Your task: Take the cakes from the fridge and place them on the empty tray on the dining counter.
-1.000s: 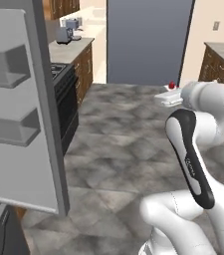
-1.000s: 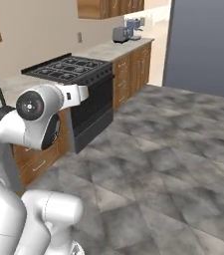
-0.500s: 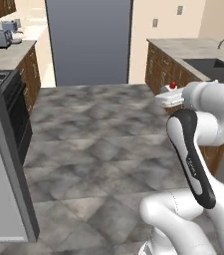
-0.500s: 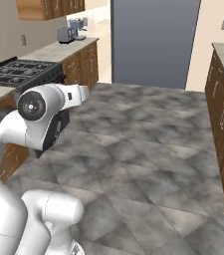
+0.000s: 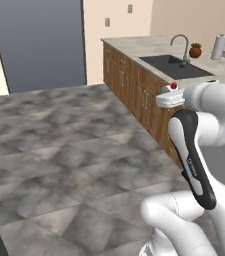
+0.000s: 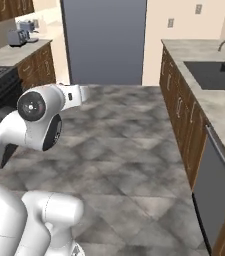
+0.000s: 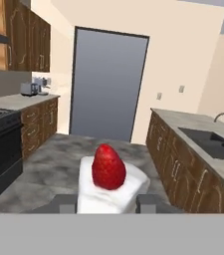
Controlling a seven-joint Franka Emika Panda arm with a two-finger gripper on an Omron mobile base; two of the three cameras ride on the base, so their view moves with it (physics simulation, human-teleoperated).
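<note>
Your gripper [image 7: 107, 201] fingertips are mostly hidden behind the white cake slice [image 7: 111, 185]; the jaws stand narrowly apart, clamped on it.

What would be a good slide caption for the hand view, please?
Gripper shut on a white cake slice, facing a grey door and a sink counter.

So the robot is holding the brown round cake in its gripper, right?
Not quite. The gripper is holding a cake, but it is the white slice with the red strawberry on top, not the brown round one. The hand view shows it between the fingers.
</note>
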